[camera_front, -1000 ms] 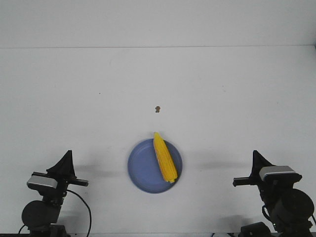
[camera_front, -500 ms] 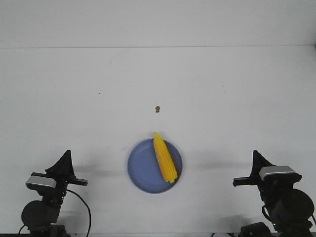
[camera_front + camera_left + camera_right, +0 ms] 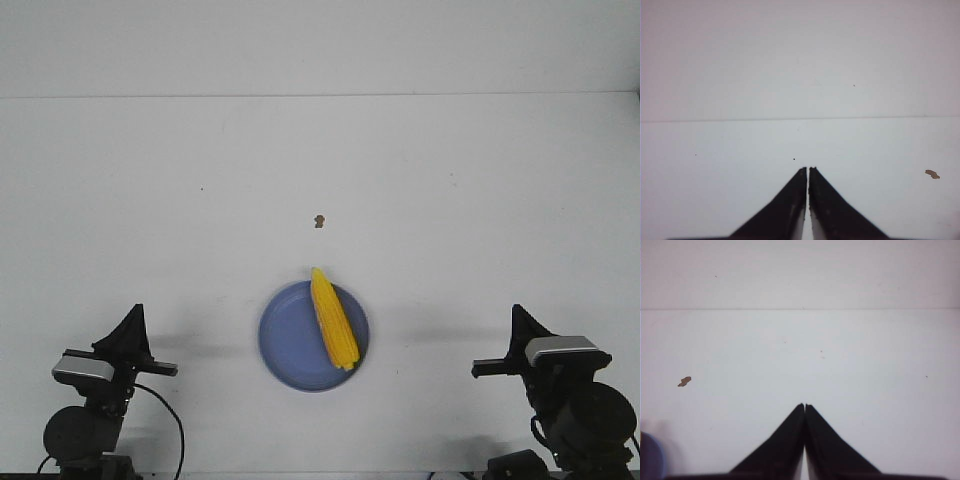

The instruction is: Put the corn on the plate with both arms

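- On the plate point(image 3: 292, 350), near the table's point(image 3: 450, 200) front middle, lies the corn point(image 3: 333, 319), on the plate's right half, its pointed tip reaching over the far rim.
- Left gripper point(image 3: 807, 171): fingers pressed together, holding nothing, low at the front-left corner, well apart from the plate.
- Right gripper point(image 3: 804, 406): likewise clenched and empty, at the front-right corner.
- A small brown speck point(image 3: 318, 221) sits on the table beyond the plate.

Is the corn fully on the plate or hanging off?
On, but overhanging: the corn lies flat across the right half of the plate, its pointed tip poking just past the far rim. Neither gripper touches it.
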`<action>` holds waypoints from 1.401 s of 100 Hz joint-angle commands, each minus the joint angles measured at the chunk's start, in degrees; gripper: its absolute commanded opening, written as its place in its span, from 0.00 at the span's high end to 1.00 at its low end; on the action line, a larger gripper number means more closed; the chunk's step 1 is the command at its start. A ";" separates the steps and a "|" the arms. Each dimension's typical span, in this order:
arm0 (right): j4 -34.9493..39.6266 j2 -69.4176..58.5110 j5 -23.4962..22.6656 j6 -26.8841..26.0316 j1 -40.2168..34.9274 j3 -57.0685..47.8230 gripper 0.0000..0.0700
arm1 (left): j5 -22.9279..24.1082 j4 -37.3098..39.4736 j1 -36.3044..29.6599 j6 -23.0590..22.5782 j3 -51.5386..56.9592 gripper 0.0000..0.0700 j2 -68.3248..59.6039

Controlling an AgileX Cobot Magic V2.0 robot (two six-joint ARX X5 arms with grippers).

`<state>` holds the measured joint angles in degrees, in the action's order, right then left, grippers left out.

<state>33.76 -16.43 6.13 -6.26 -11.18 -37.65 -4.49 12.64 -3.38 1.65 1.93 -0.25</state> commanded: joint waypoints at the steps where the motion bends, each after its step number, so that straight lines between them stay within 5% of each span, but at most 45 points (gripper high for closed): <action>1: -0.68 -0.04 0.13 -0.26 -0.04 -0.20 1.00 | 0.07 0.57 0.04 0.55 -1.14 0.98 0.07; 25: -1.44 1.27 0.37 1.77 1.22 0.77 1.00 | 0.07 0.57 0.04 0.55 -1.14 0.98 0.07; 69: -20.96 13.42 -0.13 1.53 7.08 18.16 1.00 | 0.07 0.57 0.04 0.55 -1.14 0.98 0.07; 116: -30.47 16.35 -0.90 1.49 11.96 25.77 1.00 | 0.07 0.52 0.04 0.55 -1.14 0.98 0.07; 140: -36.00 16.35 -4.83 1.46 11.96 30.62 1.00 | 0.07 0.52 0.04 0.55 -1.14 0.98 0.07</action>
<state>-1.23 -0.10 1.72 -4.89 0.80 -8.03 -4.47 12.60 -3.40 2.09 1.93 -0.25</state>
